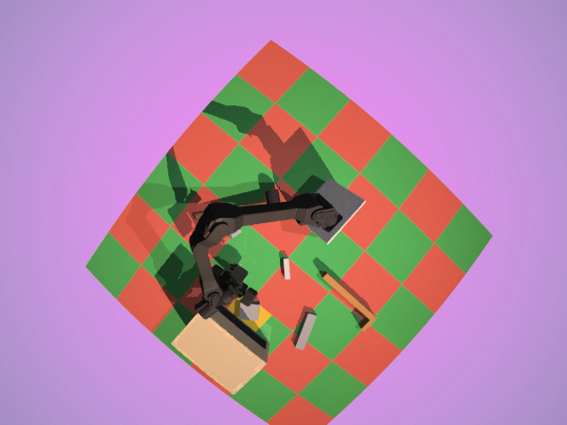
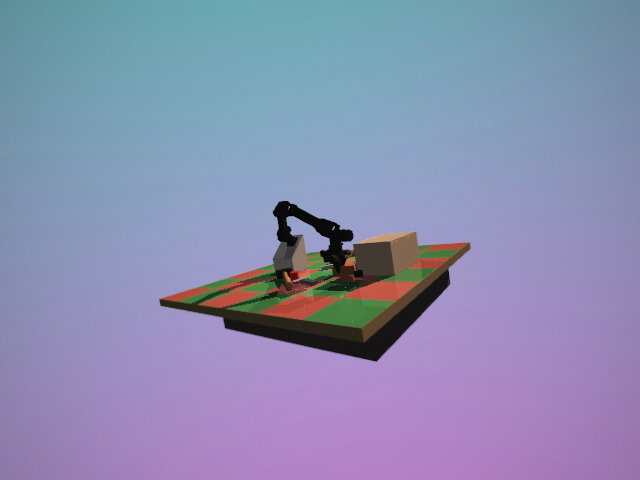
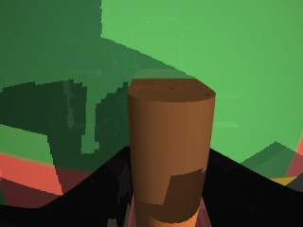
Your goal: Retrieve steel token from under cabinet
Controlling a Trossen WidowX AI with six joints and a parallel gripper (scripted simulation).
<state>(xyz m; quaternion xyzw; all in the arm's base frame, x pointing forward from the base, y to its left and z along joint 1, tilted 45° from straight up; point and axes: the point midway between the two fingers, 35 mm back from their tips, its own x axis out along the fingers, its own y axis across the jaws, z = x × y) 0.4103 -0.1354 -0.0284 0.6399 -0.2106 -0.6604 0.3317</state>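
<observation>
My gripper [image 1: 242, 284] [image 2: 338, 266] [image 3: 165, 154] is shut on an orange-brown wooden piece [image 3: 168, 142], whose flat end faces toward the wrist camera. It hangs low beside the yellow marked area [image 1: 261, 319], close in front of the cabinet [image 1: 220, 351] [image 2: 385, 257]. The far part of the held piece is hidden. A grey block-like thing [image 1: 249, 311] stands on the marked area. I cannot make out the steel token through the dark vent slots. An orange L-shaped stick [image 1: 345, 295] lies apart to the right.
A long grey block [image 1: 305, 331] lies right of the marked area. A small white block [image 1: 286, 268] lies further up. Another orange stick [image 1: 198, 214] shows partly beneath the arm. A red block [image 2: 295, 275] is near the grey robot stand [image 1: 343, 201] [image 2: 290, 256].
</observation>
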